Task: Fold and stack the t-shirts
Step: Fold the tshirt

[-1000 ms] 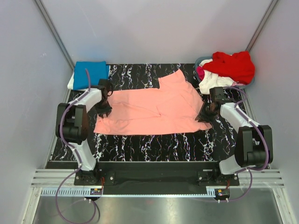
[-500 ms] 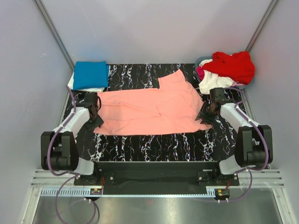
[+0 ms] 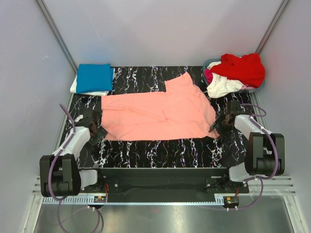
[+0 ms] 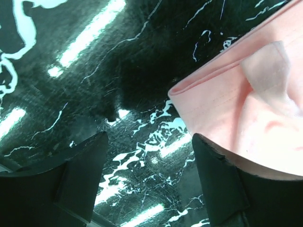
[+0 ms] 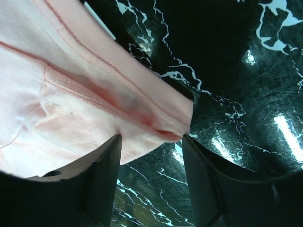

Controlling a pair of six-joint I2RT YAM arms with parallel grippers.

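Where the pink shirt [image 3: 155, 114] lies, it is spread flat across the middle of the counter [image 3: 160, 148], with one sleeve pointing to the far side.

Left tool [image 3: 95, 129]: low at the shirt's near-left corner. Fingers [image 4: 83, 175] apart, bare counter between them, folded hem just beside one finger (not gripped).

Right tool [image 3: 220, 127]: low at the near-right corner. Fingers [image 5: 102, 175] apart, stitched cloth corner lying at the mouth of the gap, not pinched.

Far-left corner: blue shirt [image 3: 94, 77], folded square, on top of a white shirt [image 3: 74, 88] (only its edge shows).

Far-right corner: basket [image 3: 261, 86] heaped with a red shirt [image 3: 240, 68], white cloth [image 3: 223, 87] and a magenta bit [image 3: 208, 75], all crumpled, nearly touching the pink shirt.
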